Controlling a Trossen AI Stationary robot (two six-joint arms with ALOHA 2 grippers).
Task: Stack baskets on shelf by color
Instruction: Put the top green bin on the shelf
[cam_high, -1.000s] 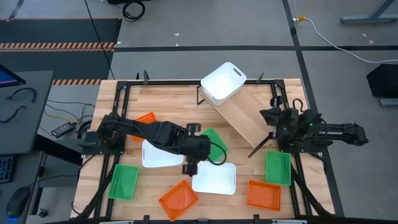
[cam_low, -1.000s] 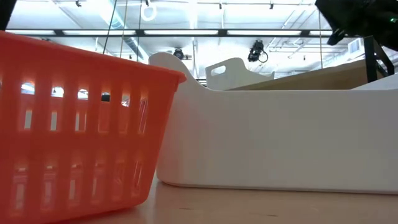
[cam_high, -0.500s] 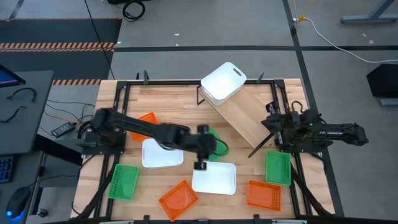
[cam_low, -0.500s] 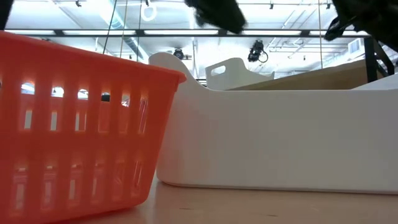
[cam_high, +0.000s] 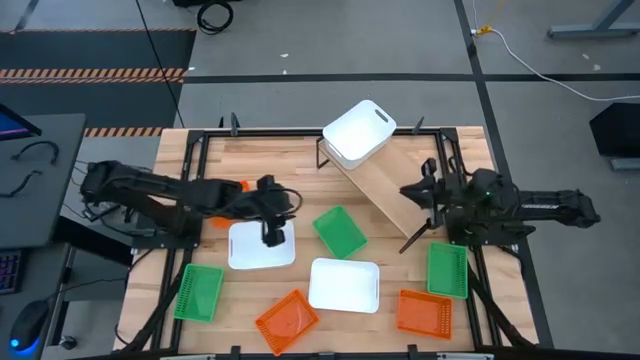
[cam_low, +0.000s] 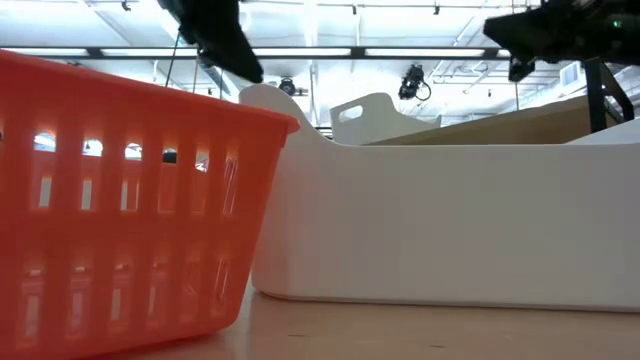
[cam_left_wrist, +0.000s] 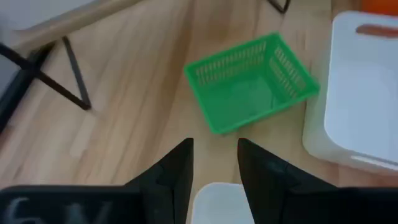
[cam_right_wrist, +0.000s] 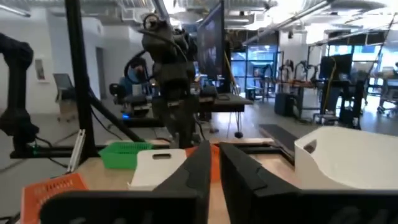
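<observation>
Only 1 of the 9 baskets is on the shelf: a white basket on the upper end of the slanted board, upper centre of the high view. Sorting looks barely begun, and the step in hand appears to be going for another basket.

The left tool is released and empty, its fingers parted over a white basket in its wrist view. In the high view it hangs over the right edge of the second white basket, centre left. The green basket at centre seems the likely pick, for the right tool. The tool would need to settle over a rim, clamp it, and carry the basket up and right onto the shelf.

The right tool hovers beside the shelf's lower end, right of centre, carrying nothing. It is nearly shut; I cannot tell whether it is starting to open.

Around them on the table:
- A green basket sits at centre, between the left tool and the shelf.
- The third white basket is just below it.
- 2 more green ones are at lower left and lower right.
- Orange ones are at bottom centre and bottom right.
- A third orange one is half hidden by the left arm.
</observation>
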